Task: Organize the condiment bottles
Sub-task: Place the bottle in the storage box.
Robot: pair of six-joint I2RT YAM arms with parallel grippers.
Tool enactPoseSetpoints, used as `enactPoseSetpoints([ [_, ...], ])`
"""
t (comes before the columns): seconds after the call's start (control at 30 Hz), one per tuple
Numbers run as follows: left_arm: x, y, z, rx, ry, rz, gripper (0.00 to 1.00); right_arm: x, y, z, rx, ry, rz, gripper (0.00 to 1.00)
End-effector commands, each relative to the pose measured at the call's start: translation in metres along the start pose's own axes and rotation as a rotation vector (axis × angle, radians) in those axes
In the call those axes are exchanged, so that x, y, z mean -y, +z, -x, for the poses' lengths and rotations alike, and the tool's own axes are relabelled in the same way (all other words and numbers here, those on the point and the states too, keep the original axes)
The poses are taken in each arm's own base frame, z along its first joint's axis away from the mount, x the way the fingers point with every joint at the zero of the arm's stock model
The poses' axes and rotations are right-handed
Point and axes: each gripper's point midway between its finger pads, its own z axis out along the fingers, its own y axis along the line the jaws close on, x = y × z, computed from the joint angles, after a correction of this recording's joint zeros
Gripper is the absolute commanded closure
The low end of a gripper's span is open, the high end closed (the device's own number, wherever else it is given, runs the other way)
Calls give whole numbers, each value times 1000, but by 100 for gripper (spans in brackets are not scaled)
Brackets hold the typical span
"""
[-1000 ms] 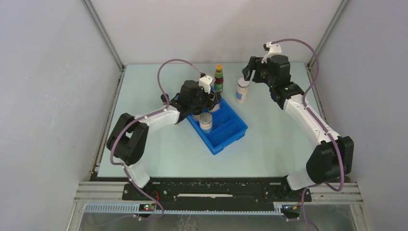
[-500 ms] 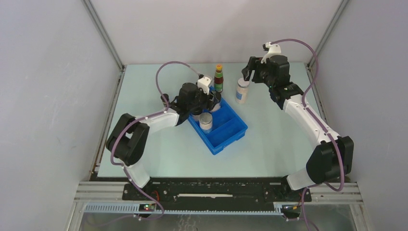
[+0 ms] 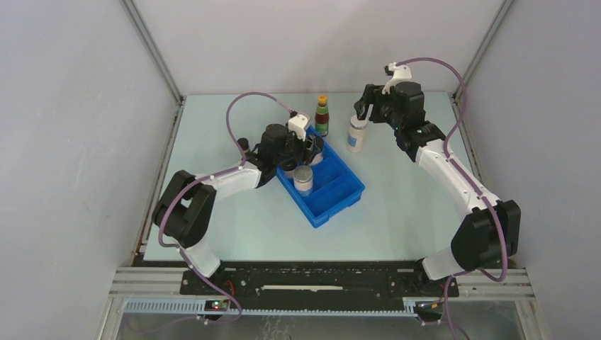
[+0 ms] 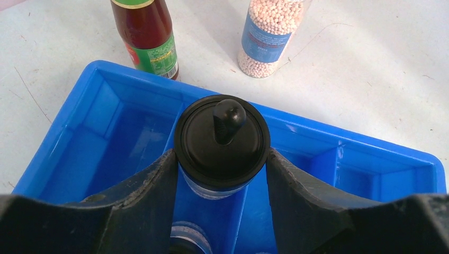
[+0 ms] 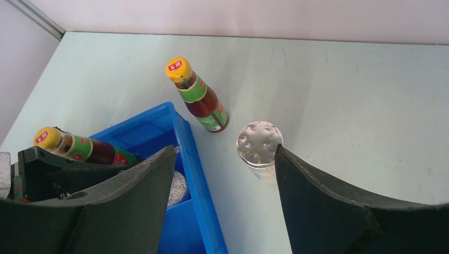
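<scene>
My left gripper (image 4: 219,153) is shut on a black-lidded spice jar (image 4: 222,132) and holds it over the far end of the blue tray (image 4: 370,153); in the top view this gripper (image 3: 315,147) hides the jar. A silver-topped jar (image 3: 303,179) stands in the tray. A dark-red bottle (image 3: 322,117) and a pale jar (image 3: 356,134) stand on the table beyond the tray. My right gripper (image 3: 363,108) is open above the pale jar (image 5: 259,144), apart from it. A second dark-red bottle (image 5: 79,147) shows behind the left gripper, by the tray.
The tray (image 3: 333,195) lies slanted in the table's middle with a divider inside. Grey walls close in the table on the left, right and back. Purple cables loop above both arms.
My left gripper has hardly moved with the jar held. My right gripper has stayed above the pale jar. The bottles on the table have not moved.
</scene>
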Motion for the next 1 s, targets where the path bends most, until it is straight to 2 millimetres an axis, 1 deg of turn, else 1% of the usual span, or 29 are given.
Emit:
enactPoseSetpoints([
  [0.0,0,-7,1,-1,-27,12,36,-4,-2,10,29,-10,2,22],
  [0.2,-2,-4,-1,-20,-25,15,22,-5,-1,9,29,-9,2,22],
  [0.3,-3,-2,0,-21,-21,17,20,-5,-1,10,31,-9,2,22],
  [0.5,-5,-1,6,-10,-13,32,19,-4,-1,10,31,-9,-1,22],
  [0.77,-8,2,25,8,10,45,19,-4,-2,14,43,-9,1,22],
  [0.93,-10,5,48,18,44,50,17,-5,-5,20,53,-9,5,22],
  [0.97,-10,7,56,27,53,51,16,-6,-6,22,52,-9,7,22],
])
